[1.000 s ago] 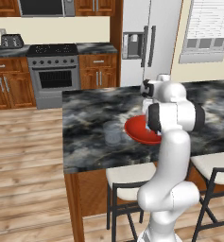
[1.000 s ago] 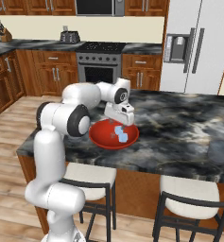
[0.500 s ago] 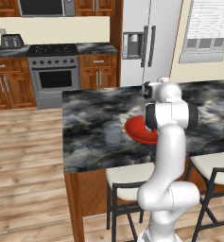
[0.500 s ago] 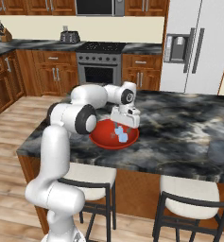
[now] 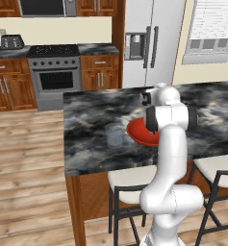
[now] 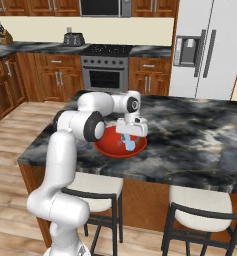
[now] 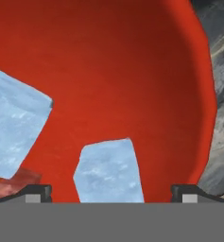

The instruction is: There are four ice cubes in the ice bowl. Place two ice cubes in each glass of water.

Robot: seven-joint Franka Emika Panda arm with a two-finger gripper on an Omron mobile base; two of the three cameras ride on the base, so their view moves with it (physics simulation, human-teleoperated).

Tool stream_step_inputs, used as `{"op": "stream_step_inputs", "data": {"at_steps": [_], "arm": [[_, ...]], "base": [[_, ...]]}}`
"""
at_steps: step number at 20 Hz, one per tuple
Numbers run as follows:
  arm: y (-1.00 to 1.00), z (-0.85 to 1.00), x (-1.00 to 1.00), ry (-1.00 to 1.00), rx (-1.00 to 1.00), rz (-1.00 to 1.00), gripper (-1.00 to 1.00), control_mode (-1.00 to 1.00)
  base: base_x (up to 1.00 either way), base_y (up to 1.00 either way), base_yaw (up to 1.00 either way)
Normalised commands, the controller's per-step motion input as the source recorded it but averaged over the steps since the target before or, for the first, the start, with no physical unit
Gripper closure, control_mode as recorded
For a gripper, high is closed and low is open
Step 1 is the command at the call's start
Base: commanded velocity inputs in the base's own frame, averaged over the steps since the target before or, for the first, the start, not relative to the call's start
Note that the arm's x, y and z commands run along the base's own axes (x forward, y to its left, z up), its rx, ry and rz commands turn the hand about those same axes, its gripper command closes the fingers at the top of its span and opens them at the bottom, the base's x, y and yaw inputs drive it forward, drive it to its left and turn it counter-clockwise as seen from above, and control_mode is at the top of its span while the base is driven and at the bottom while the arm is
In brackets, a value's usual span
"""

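Note:
The red ice bowl (image 6: 109,146) sits on the dark marble island, near its front edge. My gripper (image 6: 129,143) hangs low inside it, open. In the hand view one ice cube (image 7: 108,172) lies between the two fingertips (image 7: 38,191), apart from both. A second ice cube (image 7: 14,123) rests to its left on the ice bowl's floor (image 7: 132,71). Pale cubes (image 6: 130,146) show under the hand. One glass of water (image 5: 114,136) stands just left of the ice bowl (image 5: 137,132). Another glass of water (image 6: 231,161) stands far right on the island.
Two stools (image 6: 92,186) are tucked under the island's front edge. A stove (image 6: 106,72) and wooden cabinets line the back wall, with a steel fridge (image 6: 205,50) to the right. My own arm (image 5: 168,144) hides part of the bowl in the left base view.
The hand has moved a little to the right over the bowl and come down into it. The jaws have stayed open.

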Motion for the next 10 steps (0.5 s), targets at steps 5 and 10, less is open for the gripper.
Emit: {"op": "stream_step_inputs", "data": {"at_steps": [5, 10], "arm": [[0.0, 0.0, -0.14, 0.0, -0.03, 0.14, -1.0, -1.0], [-0.01, -0.09, -0.07, 0.0, -0.02, 0.1, -1.0, -1.0]], "base": [[0.0, 0.0, 0.0], [0.0, 0.0, 0.0]]}}
